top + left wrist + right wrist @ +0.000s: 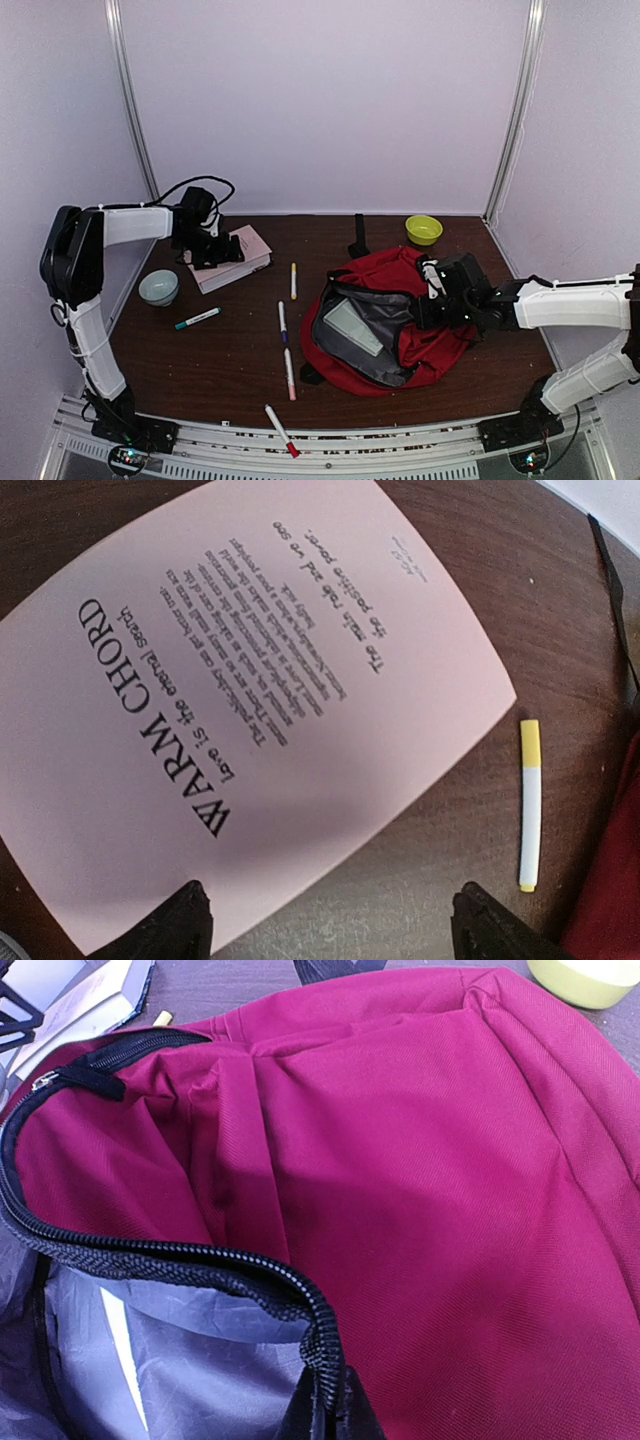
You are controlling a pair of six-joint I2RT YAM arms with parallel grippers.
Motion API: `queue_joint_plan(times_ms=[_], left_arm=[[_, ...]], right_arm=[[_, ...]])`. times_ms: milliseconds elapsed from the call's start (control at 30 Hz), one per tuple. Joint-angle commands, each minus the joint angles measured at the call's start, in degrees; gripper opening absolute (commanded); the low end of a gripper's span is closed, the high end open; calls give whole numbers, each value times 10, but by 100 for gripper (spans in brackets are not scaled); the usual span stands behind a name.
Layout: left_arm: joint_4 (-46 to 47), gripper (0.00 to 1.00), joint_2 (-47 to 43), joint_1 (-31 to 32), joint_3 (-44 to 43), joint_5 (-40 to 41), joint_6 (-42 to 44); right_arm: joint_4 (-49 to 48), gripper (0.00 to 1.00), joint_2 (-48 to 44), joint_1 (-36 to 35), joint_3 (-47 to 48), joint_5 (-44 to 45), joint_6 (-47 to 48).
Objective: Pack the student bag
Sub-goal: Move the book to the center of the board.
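Note:
The red student bag [420, 335] lies open at the right middle of the table, its grey lining [375, 335] showing. A pale flat item [352, 326] lies inside. My right gripper [432, 297] is shut on the bag's black zipper edge [325, 1350] and holds the opening up; the red fabric [430, 1160] fills the right wrist view. My left gripper [214, 258] is open just above a pink book [240, 258] at the back left. In the left wrist view the book [250, 680] reads "WARM CHORD", and my gripper [335, 930] straddles its near corner.
Markers lie between book and bag: a yellow-capped one [293, 280] [530, 805], a blue one [282, 322], a red one [290, 375], another near the front edge [281, 430], a teal one [198, 318]. There is a pale blue bowl [158, 287] left and a green bowl [423, 229] at the back.

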State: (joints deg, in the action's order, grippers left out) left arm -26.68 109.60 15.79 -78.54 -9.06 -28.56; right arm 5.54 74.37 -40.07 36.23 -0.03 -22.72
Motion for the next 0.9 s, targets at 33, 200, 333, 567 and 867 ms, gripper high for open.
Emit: queue_joint_plan(times_ms=[33, 200, 333, 567, 867], left_arm=[[-1, 88, -58, 0, -1, 93, 25], [-64, 94, -43, -7, -69, 154, 48], [-111, 95, 0, -27, -144, 152, 56], [-158, 91, 45, -51, -169, 110, -18], [-35, 89, 34, -100, -68, 31, -69]], right_arm=[[2, 0, 4, 3, 16, -2, -1], [2, 0, 6, 3, 17, -2, 0], [1, 0, 3, 3, 15, -3, 0], [-1, 0, 2, 4, 13, -5, 0], [-8, 0, -3, 7, 8, -10, 0]])
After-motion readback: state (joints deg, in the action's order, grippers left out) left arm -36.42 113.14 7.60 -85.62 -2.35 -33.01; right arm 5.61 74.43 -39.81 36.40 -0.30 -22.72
